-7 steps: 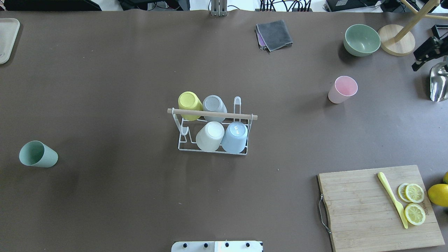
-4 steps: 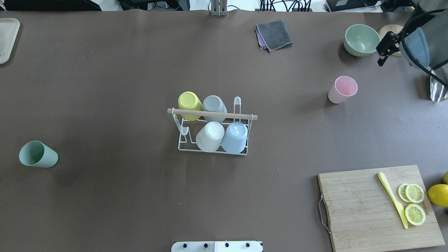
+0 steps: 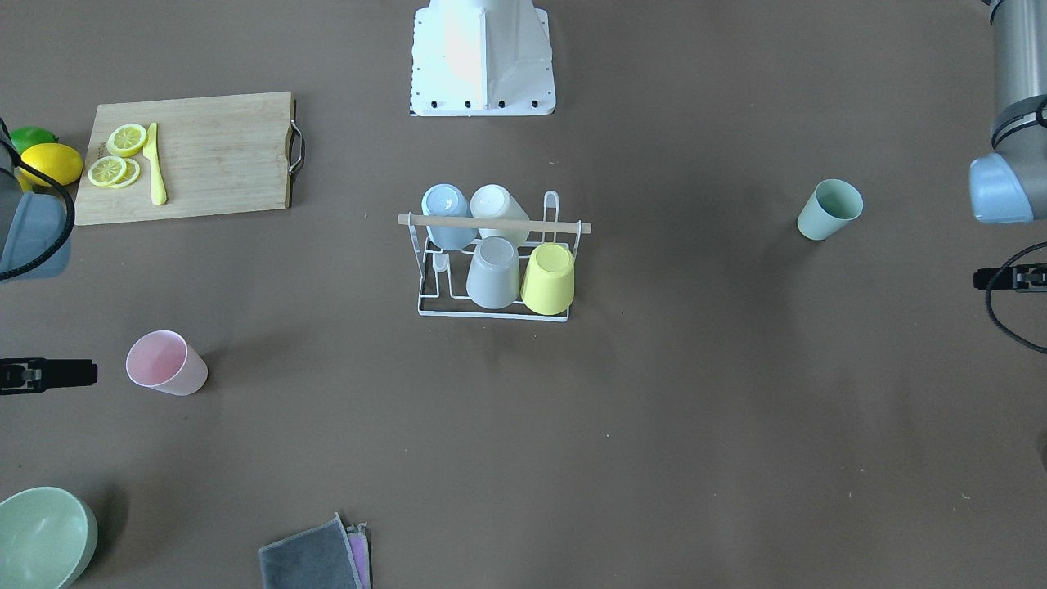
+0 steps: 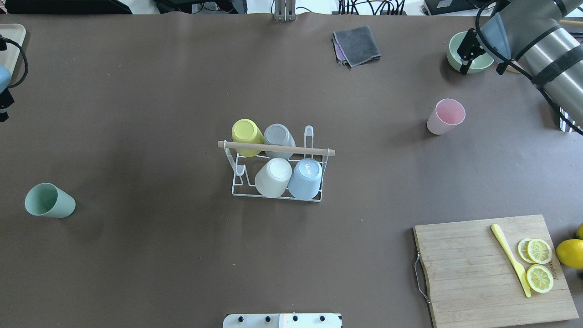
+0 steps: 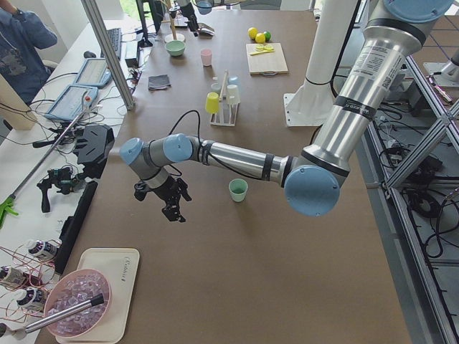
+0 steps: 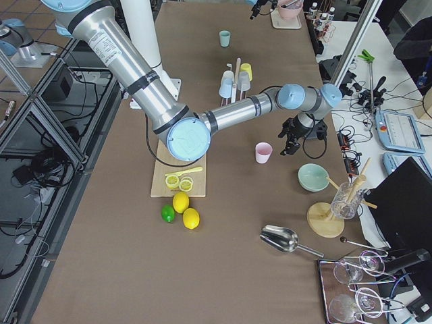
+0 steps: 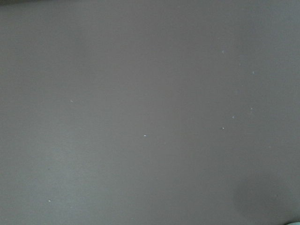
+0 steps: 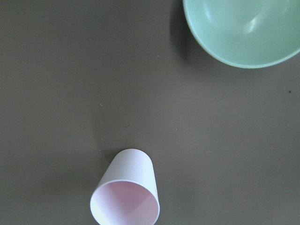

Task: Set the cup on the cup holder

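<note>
White wire cup holder [image 4: 300,150] at frame centre; pink plastic cup [image 4: 445,116] upper right.
Finger spacing of left gripper [image 5: 176,213] and right gripper [image 6: 291,150]: both wide open.

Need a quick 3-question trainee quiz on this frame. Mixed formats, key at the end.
1. How many cups sit upside down on the cup holder?
2. True or false: the pink cup stands off the holder, open end up.
3. Besides the pink cup, the right wrist view shows: A) green bowl B) cutting board C) grey cloth

Key: 1) four 2) true 3) A
</note>
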Controlling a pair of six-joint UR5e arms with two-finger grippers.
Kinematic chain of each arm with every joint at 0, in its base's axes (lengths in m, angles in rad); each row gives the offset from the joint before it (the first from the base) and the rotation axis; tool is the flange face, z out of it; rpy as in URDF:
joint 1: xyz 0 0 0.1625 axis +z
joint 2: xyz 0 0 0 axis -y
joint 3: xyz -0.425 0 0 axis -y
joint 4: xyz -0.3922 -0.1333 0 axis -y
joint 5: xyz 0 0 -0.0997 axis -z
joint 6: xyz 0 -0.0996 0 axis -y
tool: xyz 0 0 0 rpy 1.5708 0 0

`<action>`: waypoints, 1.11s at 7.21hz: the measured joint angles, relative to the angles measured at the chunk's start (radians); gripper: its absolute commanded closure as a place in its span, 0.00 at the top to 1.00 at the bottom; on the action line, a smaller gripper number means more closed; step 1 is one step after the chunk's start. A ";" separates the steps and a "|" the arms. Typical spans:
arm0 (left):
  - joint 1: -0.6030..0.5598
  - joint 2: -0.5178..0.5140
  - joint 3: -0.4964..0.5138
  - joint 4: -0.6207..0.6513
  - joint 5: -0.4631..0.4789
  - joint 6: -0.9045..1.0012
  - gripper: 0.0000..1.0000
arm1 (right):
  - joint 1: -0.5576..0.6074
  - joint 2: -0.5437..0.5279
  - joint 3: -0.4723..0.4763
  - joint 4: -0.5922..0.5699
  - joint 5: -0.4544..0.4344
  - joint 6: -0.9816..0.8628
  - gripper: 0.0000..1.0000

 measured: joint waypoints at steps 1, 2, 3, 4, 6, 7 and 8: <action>0.022 -0.023 0.017 0.049 0.016 0.029 0.97 | -0.018 0.028 -0.054 0.001 0.010 -0.025 1.00; 0.045 -0.044 0.040 0.096 0.021 0.071 0.97 | -0.039 0.052 -0.099 0.003 0.014 -0.046 1.00; 0.063 -0.071 0.067 0.141 0.023 0.101 0.97 | -0.060 0.072 -0.142 0.004 0.014 -0.072 1.00; 0.079 -0.089 0.086 0.168 0.022 0.121 0.97 | -0.075 0.092 -0.187 0.005 0.014 -0.103 1.00; 0.124 -0.101 0.105 0.185 -0.018 0.150 0.97 | -0.095 0.118 -0.258 0.005 0.010 -0.151 1.00; 0.145 -0.102 0.124 0.186 -0.054 0.162 0.97 | -0.099 0.122 -0.272 0.005 0.005 -0.159 1.00; 0.160 -0.111 0.155 0.188 -0.082 0.175 0.97 | -0.100 0.124 -0.283 0.005 -0.001 -0.168 1.00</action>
